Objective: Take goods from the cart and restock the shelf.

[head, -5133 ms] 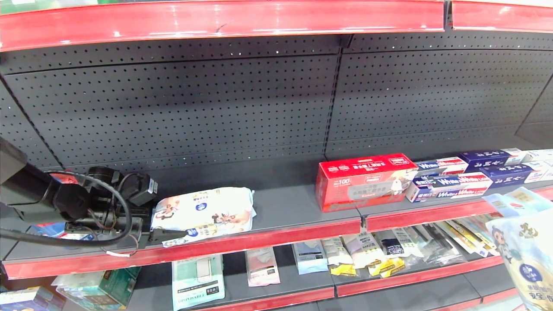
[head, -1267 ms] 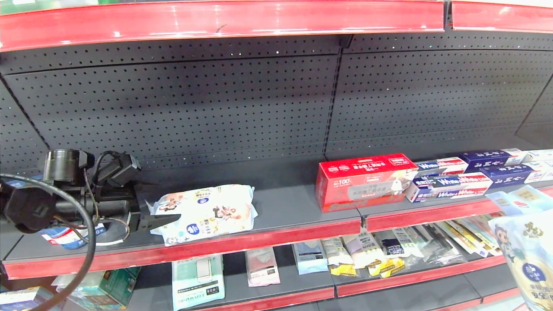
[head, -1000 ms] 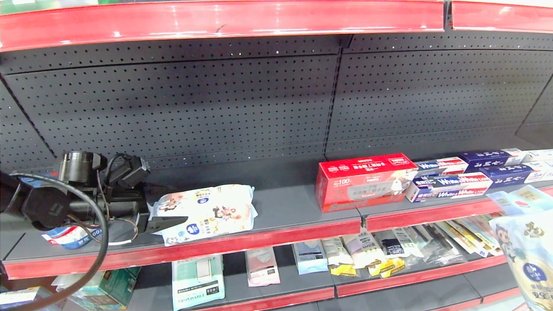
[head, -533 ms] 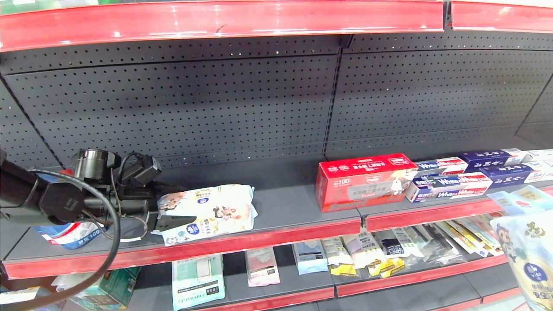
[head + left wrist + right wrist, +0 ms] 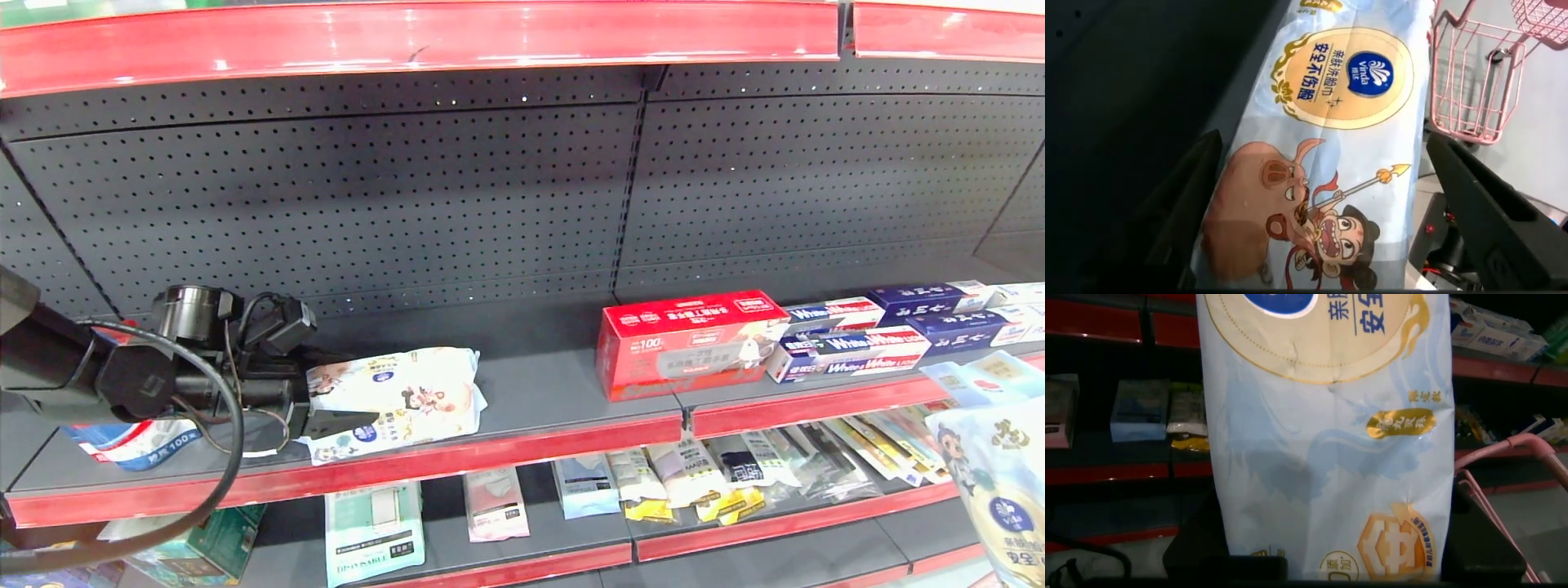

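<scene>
Well to the left of the red box [image 5: 686,343], on the same shelf [image 5: 539,384], the left gripper [image 5: 351,389] has its jaws spread wide. There's one on each side of the near end of the cartoon-print pack [image 5: 408,396]. They're not actually pinching it.

The pack lies flat, printed face up, between that gripper and the red box, with bare shelf separating pack and box. Its long axis runs along the shelf. One short end sits in the jaws and the other points toward the red box, skewed a touch off the shelf's front lip.

My read is that it's light and squashy, wrapped in glossy film that will slide and crumple. Take it across the short width with a gentle squeeze, not by a corner or seam. Shove it from the end and it may buckle rather than glide.

Now past the red box, to its right and lower down, the second pack [image 5: 992,490] hangs upright and clear of the shelf. Its long axis is vertical and its printed face looks out. The right gripper [image 5: 1335,518] has its jaws clamped across the pack's width. I'd judge it the same soft wrapper, so held from one spot it will sag and swing.

The pink cart [image 5: 1474,122] stands on the floor, away from the red box's shelf.
</scene>
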Controlling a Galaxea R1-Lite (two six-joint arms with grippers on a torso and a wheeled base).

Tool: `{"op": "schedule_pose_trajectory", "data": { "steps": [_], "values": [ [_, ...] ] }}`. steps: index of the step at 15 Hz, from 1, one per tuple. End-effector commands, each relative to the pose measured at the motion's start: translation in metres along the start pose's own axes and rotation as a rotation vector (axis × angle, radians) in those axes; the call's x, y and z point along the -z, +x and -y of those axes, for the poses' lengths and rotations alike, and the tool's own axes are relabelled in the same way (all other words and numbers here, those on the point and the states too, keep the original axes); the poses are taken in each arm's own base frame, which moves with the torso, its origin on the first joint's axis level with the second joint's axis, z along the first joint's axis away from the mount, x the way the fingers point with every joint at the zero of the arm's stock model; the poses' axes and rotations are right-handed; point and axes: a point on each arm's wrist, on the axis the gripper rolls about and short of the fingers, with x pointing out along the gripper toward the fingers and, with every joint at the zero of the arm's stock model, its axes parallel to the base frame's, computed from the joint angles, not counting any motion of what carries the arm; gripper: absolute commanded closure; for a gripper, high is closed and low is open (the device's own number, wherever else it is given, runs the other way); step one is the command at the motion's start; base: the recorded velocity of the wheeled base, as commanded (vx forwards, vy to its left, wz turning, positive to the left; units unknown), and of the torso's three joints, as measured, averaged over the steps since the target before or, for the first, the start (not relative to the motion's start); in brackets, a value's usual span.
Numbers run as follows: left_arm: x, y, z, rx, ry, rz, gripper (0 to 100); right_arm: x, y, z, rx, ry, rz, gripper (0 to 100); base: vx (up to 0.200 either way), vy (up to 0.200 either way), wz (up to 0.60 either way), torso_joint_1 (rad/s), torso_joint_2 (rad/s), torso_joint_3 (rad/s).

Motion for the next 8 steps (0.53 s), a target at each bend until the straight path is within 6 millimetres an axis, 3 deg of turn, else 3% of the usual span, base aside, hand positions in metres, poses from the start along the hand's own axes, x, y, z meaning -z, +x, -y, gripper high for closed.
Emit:
{"op": "schedule_pose_trajectory", "data": {
  "steps": [1, 8],
  "values": [
    [0.0043, 0.0028, -0.0012, 0.006, -0.009, -0.005, 100, 0.0000, 0.0000, 0.0000, 0.000, -0.001, 0.000, 100, 0.000, 0.000, 0.00, 0.000, 0.00, 0.000],
    [0.0001, 0.0022, -0.0054, -0.007, 0.019, 0.003, 100, -0.0002, 0.0006, 0.0000, -0.002, -0.001, -0.006, 100, 0.000, 0.000, 0.00, 0.000, 0.00, 0.000]
  ]
}}
